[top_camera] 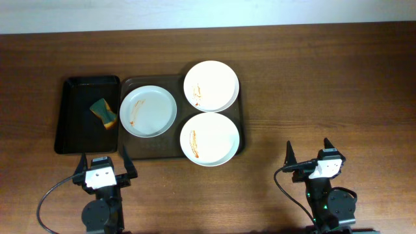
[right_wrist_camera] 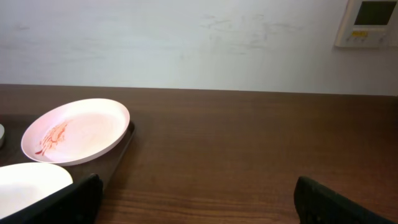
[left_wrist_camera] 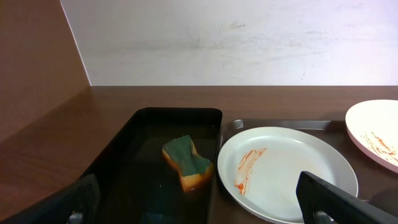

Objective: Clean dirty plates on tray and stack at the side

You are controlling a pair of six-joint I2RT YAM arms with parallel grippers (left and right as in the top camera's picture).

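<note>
Three white plates lie on the dark brown tray [top_camera: 154,149]: a left plate [top_camera: 148,111] [left_wrist_camera: 286,171], a far right plate [top_camera: 210,86] [right_wrist_camera: 78,130] overhanging the rim, and a near right plate [top_camera: 209,138]. Each has orange-red sauce smears. My left gripper [top_camera: 104,163] [left_wrist_camera: 199,208] is open and empty near the table's front edge, in front of the black tray. My right gripper [top_camera: 307,156] [right_wrist_camera: 199,205] is open and empty over bare table to the right of the brown tray.
A smaller black tray [top_camera: 73,123] [left_wrist_camera: 143,180] stands left of the brown tray and holds a green-and-yellow sponge [top_camera: 104,112] [left_wrist_camera: 186,162]. A white wall runs along the far table edge. Bare wooden table [top_camera: 325,84] lies to the right.
</note>
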